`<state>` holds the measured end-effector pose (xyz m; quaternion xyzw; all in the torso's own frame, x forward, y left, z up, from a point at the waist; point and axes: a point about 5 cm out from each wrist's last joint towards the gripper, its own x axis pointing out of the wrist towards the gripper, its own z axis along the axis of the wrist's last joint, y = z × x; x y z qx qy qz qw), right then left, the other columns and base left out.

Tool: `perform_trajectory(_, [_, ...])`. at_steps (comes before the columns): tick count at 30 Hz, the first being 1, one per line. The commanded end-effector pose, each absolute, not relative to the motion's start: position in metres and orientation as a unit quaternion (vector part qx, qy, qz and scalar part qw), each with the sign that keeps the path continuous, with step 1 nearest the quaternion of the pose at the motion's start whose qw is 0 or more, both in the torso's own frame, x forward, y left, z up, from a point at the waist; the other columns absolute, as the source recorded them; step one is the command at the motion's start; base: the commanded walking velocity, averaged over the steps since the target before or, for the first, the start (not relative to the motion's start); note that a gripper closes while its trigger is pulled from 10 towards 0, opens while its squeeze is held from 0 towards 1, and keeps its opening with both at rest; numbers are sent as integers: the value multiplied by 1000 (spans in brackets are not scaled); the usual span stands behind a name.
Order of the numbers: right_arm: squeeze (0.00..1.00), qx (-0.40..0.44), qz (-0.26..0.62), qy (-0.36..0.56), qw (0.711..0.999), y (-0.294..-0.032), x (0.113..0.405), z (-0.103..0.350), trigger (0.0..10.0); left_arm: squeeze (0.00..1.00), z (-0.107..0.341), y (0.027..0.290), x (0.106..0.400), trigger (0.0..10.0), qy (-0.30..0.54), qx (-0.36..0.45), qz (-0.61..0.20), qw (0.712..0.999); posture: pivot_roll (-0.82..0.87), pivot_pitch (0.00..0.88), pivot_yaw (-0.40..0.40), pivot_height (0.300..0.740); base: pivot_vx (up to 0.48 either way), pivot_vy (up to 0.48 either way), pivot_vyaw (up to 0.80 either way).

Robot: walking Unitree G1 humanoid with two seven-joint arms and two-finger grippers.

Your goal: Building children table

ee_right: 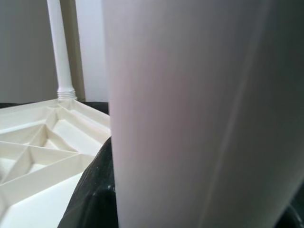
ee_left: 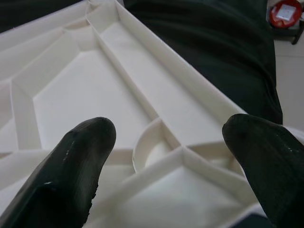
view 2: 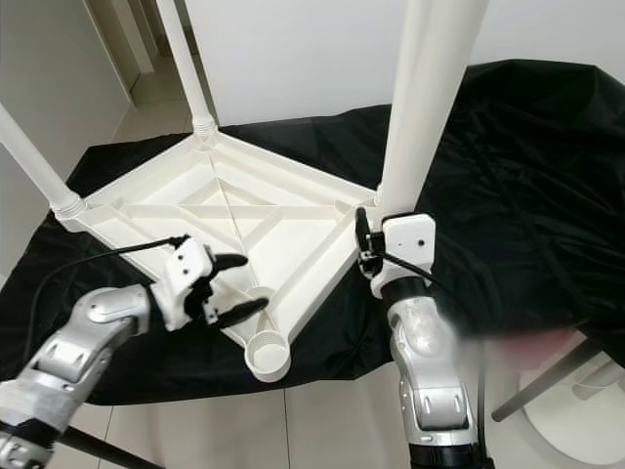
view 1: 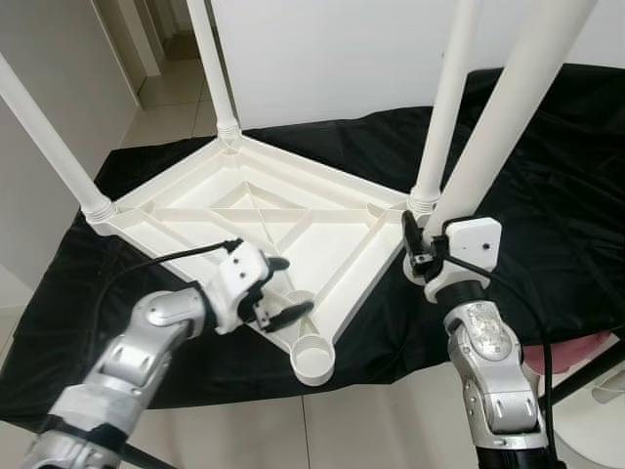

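Gripping a loose white leg (view 1: 508, 107), the right fingers (view 1: 414, 242) close around it; left fingers (view 1: 276, 290) spread wide over the tabletop (view 1: 244, 210).

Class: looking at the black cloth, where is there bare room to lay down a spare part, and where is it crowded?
Free: the black cloth to the right of the upturned tabletop. Crowded: the near corner, where the left claw hangs open by the empty socket, and the right-hand corner, where the right claw grips a loose leg.

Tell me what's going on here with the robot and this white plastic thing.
The robot is assembling a small white table. The tabletop lies upside down on a black cloth with three legs already standing in its corners. The right gripper holds a fourth leg upright, not yet fitted. The left gripper hovers open over the tabletop near the empty corner socket.
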<state>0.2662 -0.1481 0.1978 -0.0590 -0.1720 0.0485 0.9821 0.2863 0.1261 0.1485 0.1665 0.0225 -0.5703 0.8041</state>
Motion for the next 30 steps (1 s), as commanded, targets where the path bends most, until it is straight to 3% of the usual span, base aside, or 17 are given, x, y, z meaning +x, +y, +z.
perform_trajectory(1, [0, -50, 49, -176, 982, -148, 262, 197, 10000, 0, 145, 133, 284, 10000, 44, 175, -589, 788, -43, 43, 134, 740, 0, 0, 0])
perform_trajectory(9, [0, -41, 30, -156, 986, -157, 250, 184, 10000, 0, 143, 143, 290, 10000, 66, 195, -586, 784, -50, 47, 132, 740, 0, 0, 0])
perform_trajectory(14, [0, -45, -58, -164, 984, -173, 241, 184, 10000, 0, 135, 140, 295, 10000, 73, 205, -578, 786, -67, 52, 136, 740, 0, 0, 0])
perform_trajectory(24, [0, -38, -103, -182, 977, -177, 237, 190, 10000, 0, 129, 130, 301, 10000, 83, 208, -585, 780, -100, 57, 157, 740, 0, 0, 0])
perform_trajectory(30, [0, -28, -100, -200, 974, -169, 237, 197, 10000, 0, 124, 120, 314, 10000, 96, 219, -548, 802, -112, 55, 176, 740, 0, 0, 0])
